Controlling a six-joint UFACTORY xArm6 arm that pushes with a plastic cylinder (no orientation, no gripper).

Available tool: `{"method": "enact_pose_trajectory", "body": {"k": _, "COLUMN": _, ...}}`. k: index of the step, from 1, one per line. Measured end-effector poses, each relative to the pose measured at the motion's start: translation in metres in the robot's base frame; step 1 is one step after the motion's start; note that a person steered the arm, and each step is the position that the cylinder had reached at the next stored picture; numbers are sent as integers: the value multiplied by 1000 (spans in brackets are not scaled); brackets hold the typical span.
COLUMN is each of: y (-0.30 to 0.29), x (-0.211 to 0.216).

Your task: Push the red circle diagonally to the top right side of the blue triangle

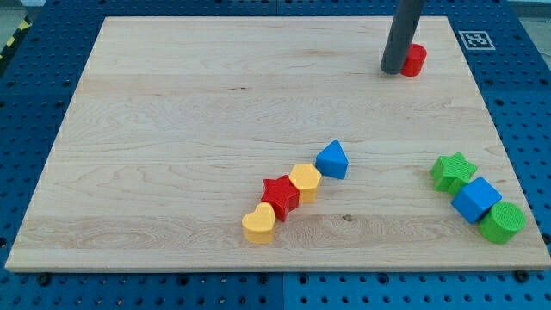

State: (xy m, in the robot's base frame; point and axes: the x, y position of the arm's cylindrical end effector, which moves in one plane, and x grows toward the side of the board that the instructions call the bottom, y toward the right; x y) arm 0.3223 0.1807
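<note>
The tip [394, 71] touches the red circle [414, 60] at upper right, already diagonally up-right of the blue triangle [332, 160], though well apart. The task looks far from done. The rod has no jaws.

Pale wooden board [215, 112] with visible grain, matt; red circle [415, 59] looks smooth plastic

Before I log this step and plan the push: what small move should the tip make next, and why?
Probably slide my tip round to the view's top right of the red circle. It now sits against the circle's left side, while the blue triangle lies toward the view's bottom left, so pushing from here would likely drive the circle away.
</note>
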Motion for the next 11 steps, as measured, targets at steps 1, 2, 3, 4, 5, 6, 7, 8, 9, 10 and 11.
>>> {"method": "enact_pose_trajectory", "body": {"k": 1, "y": 19, "x": 0}}
{"method": "enact_pose_trajectory", "body": {"k": 2, "y": 34, "x": 3}}
{"method": "enact_pose_trajectory", "body": {"k": 3, "y": 36, "x": 16}}
{"method": "enact_pose_trajectory", "body": {"k": 4, "y": 52, "x": 25}}
{"method": "enact_pose_trajectory", "body": {"k": 5, "y": 75, "x": 25}}
{"method": "enact_pose_trajectory", "body": {"k": 6, "y": 75, "x": 25}}
{"method": "enact_pose_trajectory", "body": {"k": 7, "y": 74, "x": 8}}
{"method": "enact_pose_trajectory", "body": {"k": 8, "y": 70, "x": -15}}
{"method": "enact_pose_trajectory", "body": {"k": 9, "y": 70, "x": -19}}
{"method": "enact_pose_trajectory", "body": {"k": 10, "y": 59, "x": -18}}
{"method": "enact_pose_trajectory", "body": {"k": 11, "y": 34, "x": -18}}
